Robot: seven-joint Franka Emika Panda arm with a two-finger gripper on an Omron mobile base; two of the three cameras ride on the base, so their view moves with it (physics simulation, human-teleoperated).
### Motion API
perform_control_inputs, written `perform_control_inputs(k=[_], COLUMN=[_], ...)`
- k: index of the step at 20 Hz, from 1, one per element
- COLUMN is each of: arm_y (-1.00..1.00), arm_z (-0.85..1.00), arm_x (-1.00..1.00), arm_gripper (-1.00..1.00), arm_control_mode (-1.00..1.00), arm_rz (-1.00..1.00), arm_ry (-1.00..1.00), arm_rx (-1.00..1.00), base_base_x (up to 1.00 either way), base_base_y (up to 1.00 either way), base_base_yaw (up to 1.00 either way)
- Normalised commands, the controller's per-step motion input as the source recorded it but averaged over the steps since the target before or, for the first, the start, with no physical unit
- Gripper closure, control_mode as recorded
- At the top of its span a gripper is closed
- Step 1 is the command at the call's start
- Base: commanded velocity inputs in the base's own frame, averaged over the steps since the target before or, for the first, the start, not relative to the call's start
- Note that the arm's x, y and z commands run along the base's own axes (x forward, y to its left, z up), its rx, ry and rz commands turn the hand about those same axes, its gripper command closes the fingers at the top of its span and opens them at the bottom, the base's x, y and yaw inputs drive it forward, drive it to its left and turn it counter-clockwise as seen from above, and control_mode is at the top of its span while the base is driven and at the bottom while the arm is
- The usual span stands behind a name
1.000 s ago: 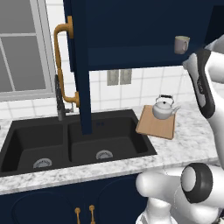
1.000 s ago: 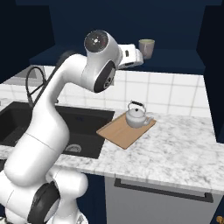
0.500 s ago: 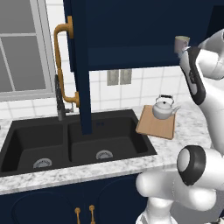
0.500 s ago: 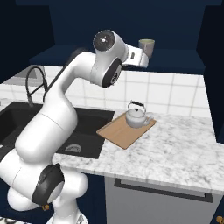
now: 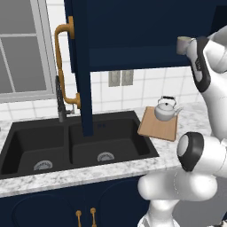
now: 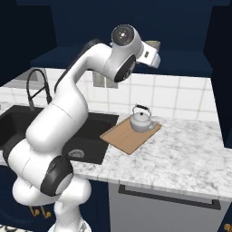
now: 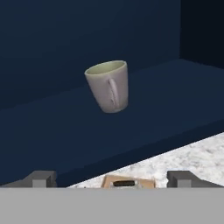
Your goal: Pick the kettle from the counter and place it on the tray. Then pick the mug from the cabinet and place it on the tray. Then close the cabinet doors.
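Mug (image 7: 108, 86) ahead of open end effector (image 7: 112, 179).

Over the last second we have swung our arm up and in toward the cabinet (image 5: 133, 26) shelf, so the hand now sits closer to the mug (image 7: 108, 86), which stands at twelve o'clock of the gripper (image 7: 112, 178).
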Motion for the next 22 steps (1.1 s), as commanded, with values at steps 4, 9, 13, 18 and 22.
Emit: perform_control_inputs(k=[4,9,13,18,22], arm_y=[-0.16,-0.07,0.0,0.0,-0.06], arm_z=[0.0,0.0,0.0,-0.01,-0.02], arm_x=[0.26,0.37,0.38,0.45,0.41], arm_gripper=[-1.0,-1.0,-1.0,-1.0,-1.0], arm_control_mode=[-1.0,-1.0,-1.0,-1.0,-1.0], arm_rz=[0.0,0.0,0.0,0.0,0.0], arm_ry=[-0.11,-0.01,0.0,0.0,0.09], arm_rx=[0.0,0.0,0.0,0.0,0.0], base_base_x=[0.0,0.0,0.0,0.0,0.0], base_base_y=[0.0,0.0,0.0,0.0,0.0], base_base_yaw=[0.0,0.0,0.0,0.0,0.0])
